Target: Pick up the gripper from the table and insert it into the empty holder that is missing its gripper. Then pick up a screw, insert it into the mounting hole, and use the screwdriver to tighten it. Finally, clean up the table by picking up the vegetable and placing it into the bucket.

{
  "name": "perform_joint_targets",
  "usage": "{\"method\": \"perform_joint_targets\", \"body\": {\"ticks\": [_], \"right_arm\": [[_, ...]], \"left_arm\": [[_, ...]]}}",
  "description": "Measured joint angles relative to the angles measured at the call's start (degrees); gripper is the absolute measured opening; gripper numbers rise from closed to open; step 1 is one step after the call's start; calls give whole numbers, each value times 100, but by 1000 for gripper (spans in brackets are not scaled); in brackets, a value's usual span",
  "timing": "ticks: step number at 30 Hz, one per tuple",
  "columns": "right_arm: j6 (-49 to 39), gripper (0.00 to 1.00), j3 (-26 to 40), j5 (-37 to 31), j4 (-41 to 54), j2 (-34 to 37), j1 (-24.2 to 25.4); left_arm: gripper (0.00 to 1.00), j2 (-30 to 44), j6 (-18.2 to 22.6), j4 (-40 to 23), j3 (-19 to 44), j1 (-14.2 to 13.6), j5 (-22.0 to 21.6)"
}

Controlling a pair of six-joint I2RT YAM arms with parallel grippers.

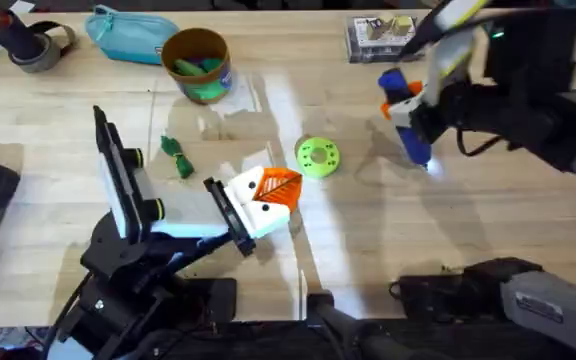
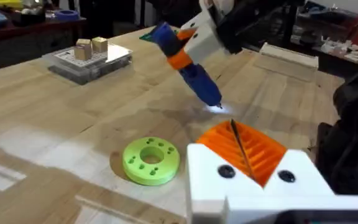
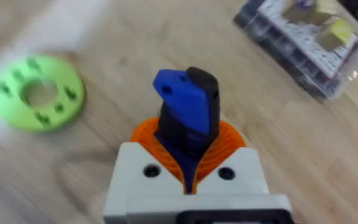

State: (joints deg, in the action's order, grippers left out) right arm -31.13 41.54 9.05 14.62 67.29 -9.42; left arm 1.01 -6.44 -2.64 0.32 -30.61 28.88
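Tightening step: your right gripper (image 3: 188, 158) clamps the screwdriver (image 1: 408, 115); next, align its tip with the holder (image 1: 128, 190) mounting hole.

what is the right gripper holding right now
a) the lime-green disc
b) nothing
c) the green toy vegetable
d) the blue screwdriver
d: the right gripper is shut on the screwdriver, its orange pads clamped around the blue handle, tip pointing down at the table.

bare wood right of lime disc (image 1: 317, 157) | bucket (image 1: 196, 63) mouth seemingly unobstructed
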Motion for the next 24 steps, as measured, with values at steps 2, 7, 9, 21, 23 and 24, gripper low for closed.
{"method": "perform_joint_targets", "body": {"ticks": [2,7,9,21,23,24], "right_arm": [[-770,37,0,-142,-62,416,-91],[-2022,302,0,-448,-467,1530,-582],[-2096,613,0,-474,-485,1724,-707],[-505,996,39,-521,-54,788,-1017],[-74,996,41,-516,155,285,-1017],[151,996,42,-513,245,37,-1017]], "left_arm": [[9,0,0,-1,0,0,0],[9,0,-2,0,0,0,1],[9,0,0,0,0,0,0],[9,0,-2,-2,0,0,0],[9,0,0,-1,0,0,0],[9,-1,0,0,0,0,0]]}}
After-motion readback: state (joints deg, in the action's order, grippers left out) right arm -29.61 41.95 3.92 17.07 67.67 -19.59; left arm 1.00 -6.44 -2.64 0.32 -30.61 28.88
